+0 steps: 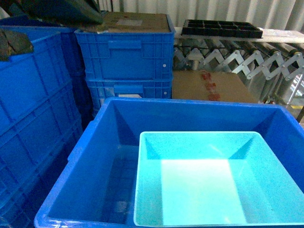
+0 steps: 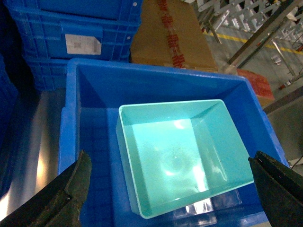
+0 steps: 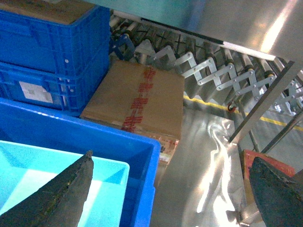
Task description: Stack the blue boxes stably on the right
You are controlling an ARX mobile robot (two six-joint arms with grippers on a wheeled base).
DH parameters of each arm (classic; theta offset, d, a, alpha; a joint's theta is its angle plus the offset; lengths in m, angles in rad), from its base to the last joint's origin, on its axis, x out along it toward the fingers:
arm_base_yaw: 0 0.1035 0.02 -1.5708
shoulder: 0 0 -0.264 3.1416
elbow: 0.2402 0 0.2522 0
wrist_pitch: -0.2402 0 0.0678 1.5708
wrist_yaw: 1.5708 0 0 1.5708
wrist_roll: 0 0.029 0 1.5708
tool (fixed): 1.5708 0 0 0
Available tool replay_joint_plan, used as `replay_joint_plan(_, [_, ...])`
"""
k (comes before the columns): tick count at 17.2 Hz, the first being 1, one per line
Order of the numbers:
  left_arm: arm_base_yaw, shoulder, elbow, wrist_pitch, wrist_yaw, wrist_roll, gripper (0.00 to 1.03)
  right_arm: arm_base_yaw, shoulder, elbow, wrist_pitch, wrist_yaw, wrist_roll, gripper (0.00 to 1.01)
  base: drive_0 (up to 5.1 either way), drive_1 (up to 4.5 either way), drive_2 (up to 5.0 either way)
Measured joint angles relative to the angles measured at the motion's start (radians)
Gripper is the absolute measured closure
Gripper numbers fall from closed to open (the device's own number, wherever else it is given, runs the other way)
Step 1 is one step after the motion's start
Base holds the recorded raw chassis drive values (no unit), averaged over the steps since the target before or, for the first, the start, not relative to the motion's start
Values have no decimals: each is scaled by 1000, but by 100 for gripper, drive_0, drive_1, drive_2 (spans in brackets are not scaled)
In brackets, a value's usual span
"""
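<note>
Two blue tubs: light turquoise tub (image 1: pixel 209 185) nested inside larger royal-blue tub (image 1: pixel 99 166), toward its right side; both smooth plastic, tapered walls, lipped rims. Near edges cut off in head view. Two ribbed crates (image 1: pixel 126 64) stacked behind, more at left, partly out of frame. Two cardboard boxes (image 1: pixel 211 86). Left gripper (image 2: pixel 170 189) spread wide, empty, above tubs. Right gripper (image 3: pixel 175 189) spread wide, empty. Roller conveyor (image 3: pixel 213 66) behind.

Both end effectors, left (image 2: pixel 173 189) and right (image 3: pixel 173 189), gape wide, empty.
</note>
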Motion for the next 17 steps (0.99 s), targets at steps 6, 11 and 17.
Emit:
replay_joint_plan(6, [96,-171,-426,711,-333,291,52,66,-101,-278,380,100,202,45,0,0,0])
replay_joint_plan(11, [224,-374,-638,717,-186,336,101,134,-274,-480,400,168,232,99,0,0,0])
replay_joint_plan(17, [394,-592,-756,618,-29,336,101,208,-486,-599,309,247,234,100,0,0,0])
